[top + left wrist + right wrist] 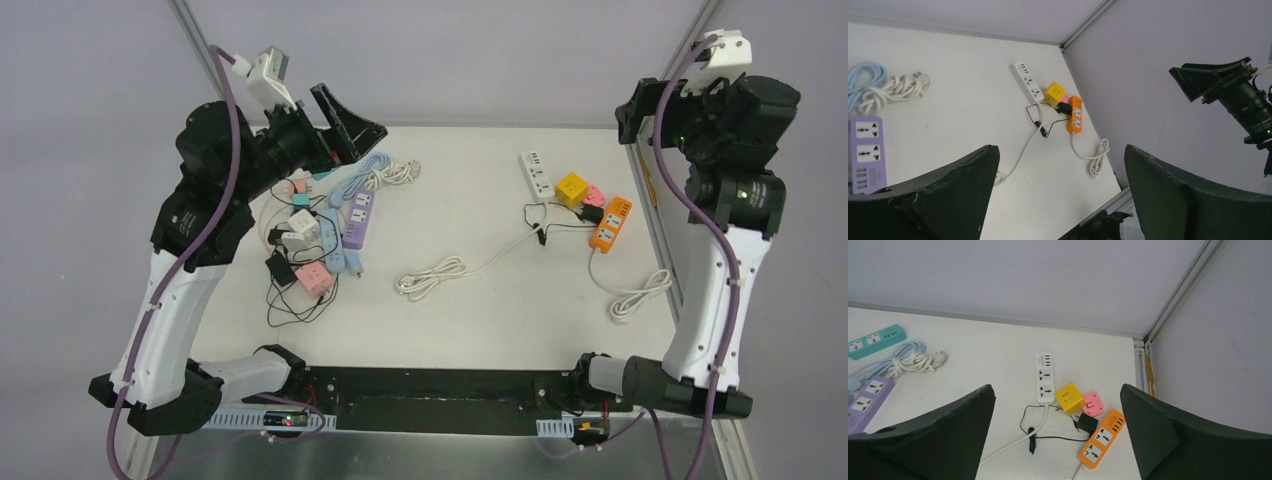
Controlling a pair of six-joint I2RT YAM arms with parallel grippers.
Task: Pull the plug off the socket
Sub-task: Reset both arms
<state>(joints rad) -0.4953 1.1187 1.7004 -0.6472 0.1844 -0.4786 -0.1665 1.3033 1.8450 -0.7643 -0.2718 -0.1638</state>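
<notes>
Though boxy, black plug [1087,423] near orange strip [1101,439]

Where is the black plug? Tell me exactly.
In the top view the black plug lies on the right side of the table, between the yellow cube socket and the orange power strip, next to the pink cube.

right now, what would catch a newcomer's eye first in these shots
Both arms hang above the table with the left gripper and right gripper wide open and empty. At the far right sits a bright cluster: orange power strip, yellow cube socket, a black plug between them. A purple power strip lies in a second cluster on the left.
</notes>
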